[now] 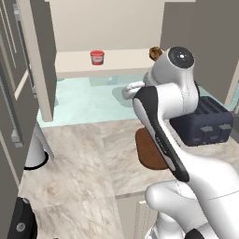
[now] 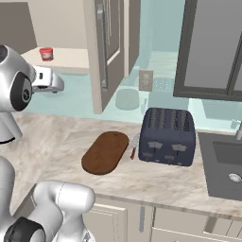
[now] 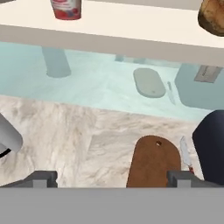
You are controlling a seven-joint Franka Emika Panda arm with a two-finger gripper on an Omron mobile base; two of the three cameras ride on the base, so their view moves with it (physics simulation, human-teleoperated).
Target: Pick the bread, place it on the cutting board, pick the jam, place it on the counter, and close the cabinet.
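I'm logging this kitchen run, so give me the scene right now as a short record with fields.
bread: mottled brown lump on the cream cabinet shelf
jam: squat red jar on the same shelf, left of the bread
cutting board: dark brown oval slab, nothing on it, on the marbled counter
cabinet: doors open
toaster: navy, right of the board
gripper: open

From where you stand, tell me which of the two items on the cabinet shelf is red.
The jam, a small red jar with a pale label, standing toward the shelf's left. The bread, farther right on the same shelf, is a mottled brown lump.
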